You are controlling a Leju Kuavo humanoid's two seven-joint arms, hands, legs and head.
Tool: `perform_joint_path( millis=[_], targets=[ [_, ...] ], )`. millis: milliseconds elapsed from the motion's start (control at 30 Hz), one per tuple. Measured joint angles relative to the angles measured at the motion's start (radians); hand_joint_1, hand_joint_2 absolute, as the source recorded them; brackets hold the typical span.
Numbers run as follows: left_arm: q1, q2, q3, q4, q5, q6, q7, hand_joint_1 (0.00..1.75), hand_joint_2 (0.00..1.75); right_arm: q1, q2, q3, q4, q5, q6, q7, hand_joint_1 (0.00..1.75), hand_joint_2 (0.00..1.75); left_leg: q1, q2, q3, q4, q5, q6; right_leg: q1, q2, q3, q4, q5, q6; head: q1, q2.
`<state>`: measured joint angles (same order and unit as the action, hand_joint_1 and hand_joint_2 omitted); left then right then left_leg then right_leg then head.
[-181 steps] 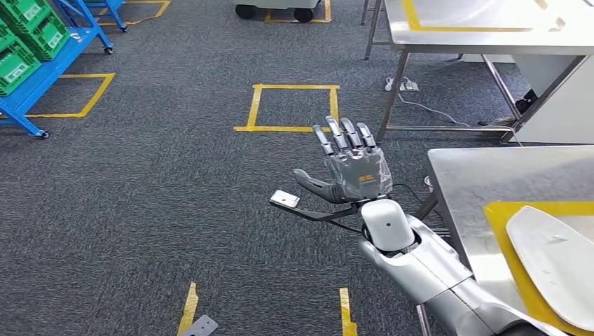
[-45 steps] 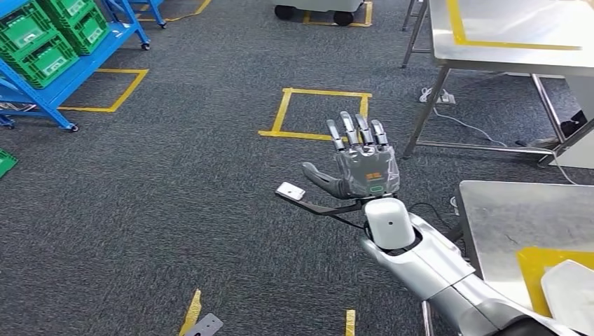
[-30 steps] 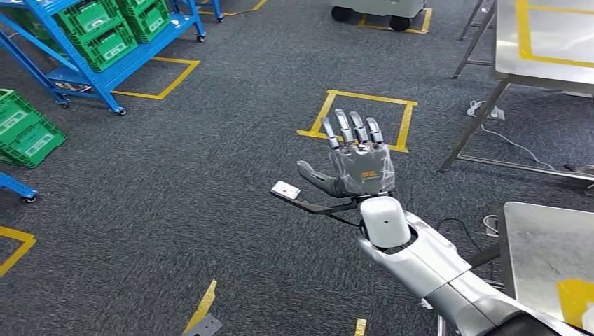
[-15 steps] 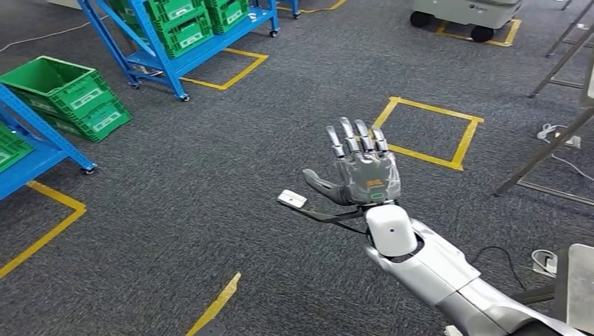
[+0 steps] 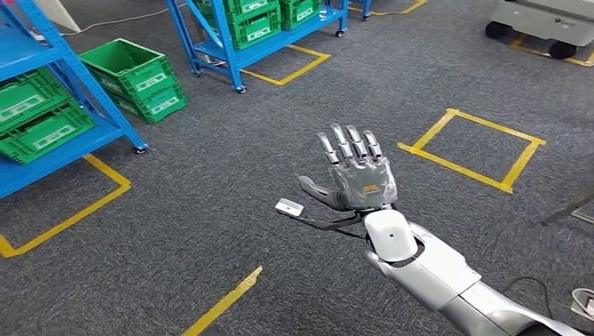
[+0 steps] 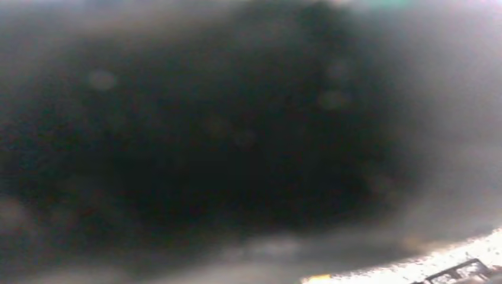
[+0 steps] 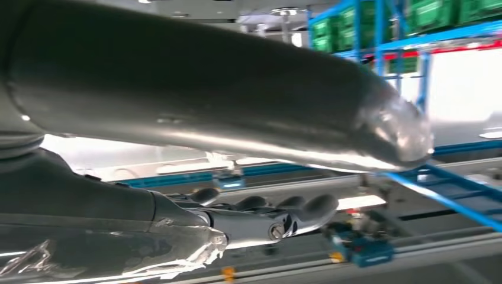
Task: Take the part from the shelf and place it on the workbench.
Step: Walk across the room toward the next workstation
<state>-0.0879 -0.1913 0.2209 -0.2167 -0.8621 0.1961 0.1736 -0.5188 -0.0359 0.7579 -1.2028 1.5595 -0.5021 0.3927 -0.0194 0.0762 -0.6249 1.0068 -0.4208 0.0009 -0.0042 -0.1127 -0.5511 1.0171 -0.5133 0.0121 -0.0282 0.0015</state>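
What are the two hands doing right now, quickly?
Left hand: cannot be told; its wrist view is a dark blur.
Right hand: open, fingers spread, holding nothing.

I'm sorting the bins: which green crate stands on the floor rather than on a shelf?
The open green crate stack on the carpet between the two blue shelves; the other green crates sit on shelf levels.

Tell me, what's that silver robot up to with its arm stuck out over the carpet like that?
It is meant to carry a part from a shelf to a workbench. Its right hand is raised over the grey carpet with fingers spread, holding nothing. Blue shelves with green bins stand ahead and to its left. No part shows in its grasp. The left wrist view is too dark and blurred to tell that hand's state.
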Motion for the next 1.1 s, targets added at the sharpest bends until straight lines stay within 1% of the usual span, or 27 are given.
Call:
perform_joint_path(
  millis=[33, 67, 100, 167, 200, 233, 267, 300, 333, 400, 433, 467, 533, 567, 600, 667, 700, 733, 767, 800, 833, 900, 933, 967, 1033, 1067, 1100],
  targets=[
    [0.001, 0.0, 0.0, 0.0, 0.0, -0.002, 0.001, 0.0, 0.0, -0.001, 0.0, 0.002, -0.004, 0.0, 0.003, -0.001, 0.0, 0.0, 0.003, -0.013, 0.001, -0.003, 0.001, 0.004, -0.001, -0.002, 0.002, 0.001, -0.005, 0.005, 0.001, 0.0],
    [0.002, 0.001, 0.0, 0.0, 0.0, -0.004, 0.002, 0.0, 0.0, -0.003, 0.0, 0.003, -0.008, 0.0, 0.007, -0.001, 0.0, 0.0, 0.006, -0.026, 0.004, -0.006, 0.002, 0.008, -0.003, 0.013, -0.001, 0.011, -0.015, 0.01, 0.002, 0.0],
    [0.002, 0.001, 0.0, 0.0, 0.0, -0.006, 0.003, 0.0, 0.0, -0.005, 0.0, 0.004, -0.011, 0.0, 0.009, -0.001, 0.0, 0.0, 0.01, -0.039, 0.007, -0.01, 0.004, 0.013, -0.005, 0.039, -0.013, 0.04, -0.033, 0.014, 0.004, 0.0],
    [-0.002, 0.001, 0.0, 0.0, 0.0, -0.013, 0.004, 0.0, 0.0, -0.006, -0.001, 0.007, -0.012, 0.0, 0.011, 0.0, 0.0, 0.0, 0.014, -0.065, 0.009, -0.012, 0.004, 0.02, -0.008, 0.094, -0.074, 0.159, -0.088, 0.018, 0.01, 0.0],
    [-0.004, 0.001, 0.0, 0.0, 0.0, -0.017, 0.005, 0.0, 0.0, -0.005, -0.001, 0.01, -0.011, 0.0, 0.011, 0.001, 0.0, 0.0, 0.015, -0.081, 0.009, -0.012, 0.004, 0.022, -0.009, 0.105, -0.113, 0.226, -0.111, 0.019, 0.012, 0.0],
    [-0.004, 0.002, 0.0, 0.0, 0.0, -0.019, 0.006, 0.0, 0.0, -0.003, -0.002, 0.012, -0.009, 0.0, 0.011, 0.001, 0.0, 0.0, 0.015, -0.096, 0.01, -0.012, 0.004, 0.022, -0.009, 0.109, -0.143, 0.272, -0.119, 0.02, 0.013, 0.0],
    [-0.004, 0.002, 0.0, 0.0, 0.0, -0.02, 0.008, 0.0, 0.0, -0.003, -0.002, 0.014, -0.008, 0.0, 0.011, 0.001, 0.0, 0.0, 0.015, -0.112, 0.011, -0.011, 0.004, 0.022, -0.009, 0.11, -0.157, 0.283, -0.106, 0.02, 0.014, 0.0],
    [-0.004, 0.004, 0.0, 0.0, 0.0, -0.021, 0.01, 0.0, 0.0, -0.004, -0.002, 0.016, -0.007, 0.0, 0.011, 0.001, 0.0, 0.0, 0.015, -0.128, 0.012, -0.01, 0.003, 0.021, -0.009, 0.113, -0.151, 0.252, -0.074, 0.018, 0.014, 0.0],
    [-0.004, 0.005, 0.0, 0.0, 0.0, -0.021, 0.011, 0.0, 0.0, -0.006, -0.002, 0.018, -0.007, 0.0, 0.012, 0.001, 0.0, 0.0, 0.016, -0.144, 0.014, -0.009, 0.002, 0.019, -0.011, 0.123, -0.128, 0.189, -0.029, 0.017, 0.014, 0.0],
    [-0.006, 0.007, 0.0, 0.0, 0.0, -0.024, 0.012, 0.0, 0.0, -0.014, -0.002, 0.02, -0.006, 0.0, 0.012, 0.001, 0.0, 0.0, 0.016, -0.172, 0.014, -0.004, -0.001, 0.011, -0.017, 0.166, -0.071, 0.062, 0.028, 0.016, 0.014, 0.0],
    [-0.008, 0.008, 0.0, 0.0, 0.0, -0.026, 0.012, 0.0, 0.0, -0.017, -0.002, 0.022, -0.006, 0.0, 0.012, 0.0, 0.0, 0.0, 0.017, -0.184, 0.011, -0.002, -0.001, 0.006, -0.019, 0.183, -0.052, 0.026, 0.036, 0.015, 0.014, 0.0],
    [-0.008, 0.009, 0.0, 0.0, 0.0, -0.029, 0.012, 0.0, 0.0, -0.019, -0.002, 0.023, -0.005, 0.0, 0.013, 0.001, 0.0, 0.0, 0.018, -0.195, 0.008, 0.0, 0.0, 0.0, -0.018, 0.189, -0.044, 0.015, 0.032, 0.013, 0.014, 0.0],
    [-0.007, 0.014, 0.0, 0.0, 0.0, -0.033, 0.013, 0.0, 0.0, -0.024, 0.001, 0.027, -0.004, 0.0, 0.014, 0.001, 0.0, 0.0, 0.022, -0.208, 0.002, 0.001, 0.0, -0.011, -0.017, 0.171, -0.039, 0.011, 0.032, 0.005, 0.014, 0.0],
    [-0.006, 0.016, 0.0, 0.0, 0.0, -0.034, 0.014, 0.0, 0.0, -0.027, 0.004, 0.028, -0.004, 0.0, 0.015, 0.001, 0.0, 0.0, 0.021, -0.193, -0.003, 0.009, -0.006, -0.016, -0.018, 0.16, -0.037, 0.01, 0.033, -0.002, 0.012, 0.0],
    [-0.007, 0.017, 0.0, 0.0, 0.0, -0.035, 0.015, 0.0, 0.0, -0.03, 0.007, 0.029, -0.004, 0.0, 0.015, 0.001, 0.0, 0.0, 0.019, -0.168, -0.015, 0.034, -0.023, -0.021, -0.019, 0.149, -0.035, 0.008, 0.033, -0.008, 0.008, 0.0],
    [-0.011, 0.018, 0.0, 0.0, 0.0, -0.034, 0.014, 0.0, 0.0, -0.033, 0.01, 0.03, -0.003, 0.0, 0.015, 0.001, 0.0, 0.0, 0.018, -0.108, -0.068, 0.144, -0.08, -0.03, -0.017, 0.122, -0.032, 0.007, 0.031, -0.018, 0.001, 0.0],
    [-0.014, 0.019, 0.0, 0.0, 0.0, -0.034, 0.014, 0.0, 0.0, -0.033, 0.011, 0.03, -0.002, 0.0, 0.015, 0.001, 0.0, 0.0, 0.02, -0.093, -0.103, 0.213, -0.109, -0.033, -0.016, 0.108, -0.031, 0.007, 0.029, -0.021, 0.0, 0.0],
    [-0.014, 0.019, 0.0, 0.0, 0.0, -0.034, 0.014, 0.0, 0.0, -0.033, 0.011, 0.031, -0.002, 0.0, 0.015, 0.001, 0.0, 0.0, 0.021, -0.087, -0.131, 0.267, -0.125, -0.035, -0.015, 0.094, -0.029, 0.007, 0.026, -0.022, 0.0, 0.0],
    [-0.014, 0.019, 0.0, 0.0, 0.0, -0.034, 0.014, 0.0, 0.0, -0.033, 0.011, 0.033, -0.001, 0.0, 0.015, 0.001, 0.0, 0.0, 0.023, -0.084, -0.143, 0.288, -0.122, -0.036, -0.014, 0.08, -0.027, 0.007, 0.024, -0.023, 0.0, 0.0],
    [-0.013, 0.02, 0.0, 0.0, 0.0, -0.034, 0.015, 0.0, 0.0, -0.033, 0.011, 0.034, -0.001, 0.0, 0.015, 0.001, 0.0, 0.0, 0.023, -0.081, -0.135, 0.27, -0.099, -0.035, -0.013, 0.067, -0.024, 0.007, 0.02, -0.023, 0.0, 0.0],
    [-0.012, 0.021, 0.0, 0.0, 0.0, -0.034, 0.015, 0.0, 0.0, -0.033, 0.011, 0.035, -0.001, 0.0, 0.015, 0.001, 0.0, 0.0, 0.022, -0.073, -0.107, 0.216, -0.063, -0.031, -0.012, 0.054, -0.018, 0.007, 0.016, -0.022, 0.0, 0.0],
    [-0.013, 0.023, 0.0, 0.0, 0.0, -0.034, 0.015, 0.0, 0.0, -0.035, 0.012, 0.037, -0.001, 0.0, 0.015, 0.001, 0.0, 0.0, 0.012, -0.024, -0.036, 0.08, -0.003, -0.016, -0.007, 0.032, -0.006, 0.007, 0.007, -0.017, 0.0, 0.0],
    [-0.015, 0.024, 0.0, 0.0, 0.0, -0.034, 0.015, 0.0, 0.0, -0.036, 0.012, 0.037, 0.0, 0.0, 0.015, 0.001, 0.0, 0.0, 0.005, -0.002, -0.013, 0.035, 0.008, -0.008, -0.004, 0.021, -0.003, 0.007, 0.002, -0.013, 0.0, 0.0],
    [-0.017, 0.024, 0.0, 0.0, 0.0, -0.034, 0.014, 0.0, 0.0, -0.037, 0.012, 0.038, 0.0, 0.0, 0.015, 0.001, 0.0, 0.0, 0.0, 0.012, -0.004, 0.013, 0.007, -0.002, 0.0, 0.01, -0.001, 0.006, -0.001, -0.009, 0.001, 0.0],
    [-0.017, 0.025, 0.0, 0.0, 0.0, -0.034, 0.015, 0.0, 0.0, -0.038, 0.013, 0.04, 0.0, 0.0, 0.015, 0.001, 0.0, 0.0, 0.0, -0.007, -0.003, 0.003, 0.004, 0.006, 0.003, -0.014, 0.003, 0.003, -0.007, 0.0, 0.002, 0.0],
    [-0.016, 0.025, 0.0, 0.0, 0.0, -0.034, 0.015, 0.0, 0.0, -0.038, 0.014, 0.041, 0.0, 0.0, 0.014, 0.001, 0.0, 0.0, 0.003, -0.021, -0.001, -0.001, 0.005, 0.01, 0.002, -0.01, 0.004, 0.006, -0.014, 0.005, 0.003, 0.0],
    [-0.016, 0.025, 0.001, 0.0, 0.0, -0.034, 0.015, 0.0, 0.0, -0.039, 0.015, 0.041, 0.0, 0.0, 0.014, 0.001, 0.0, 0.0, 0.007, -0.035, 0.002, -0.005, 0.007, 0.015, 0.0, 0.012, -0.005, 0.028, -0.029, 0.009, 0.004, 0.0]
  ],
)
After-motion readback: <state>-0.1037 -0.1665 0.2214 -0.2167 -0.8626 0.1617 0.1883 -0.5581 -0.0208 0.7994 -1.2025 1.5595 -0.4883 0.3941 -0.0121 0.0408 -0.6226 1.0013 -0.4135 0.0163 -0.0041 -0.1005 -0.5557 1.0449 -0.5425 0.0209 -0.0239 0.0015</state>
